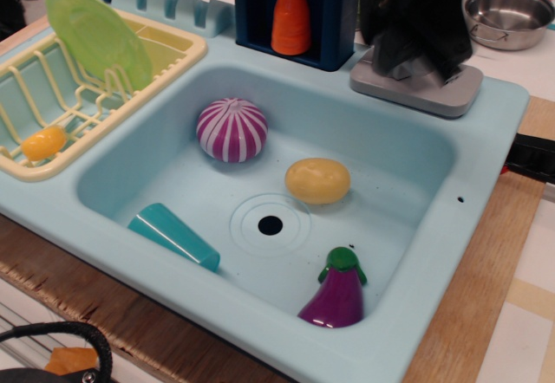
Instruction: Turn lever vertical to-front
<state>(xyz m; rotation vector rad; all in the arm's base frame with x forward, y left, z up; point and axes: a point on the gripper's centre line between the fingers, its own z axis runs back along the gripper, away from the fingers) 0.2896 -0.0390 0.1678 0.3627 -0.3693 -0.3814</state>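
Observation:
My black gripper (414, 32) hangs low over the toy faucet at the back right of the light blue sink (486, 132). It covers the faucet column and the round hub. The lever is hidden behind it. Only the flat grey faucet base (416, 90) and a bit of grey hub under the gripper show. The fingers cannot be made out in the dark mass, so I cannot tell whether they are open or shut or whether they touch the lever.
In the basin lie a purple-white onion (231, 129), a yellow potato (317, 180), a purple eggplant (334, 295) and a teal cup (173, 236). An orange carrot (291, 15) stands in the blue holder. A green plate (100, 36) leans in the yellow rack. A steel pot (510, 15) sits behind on the right.

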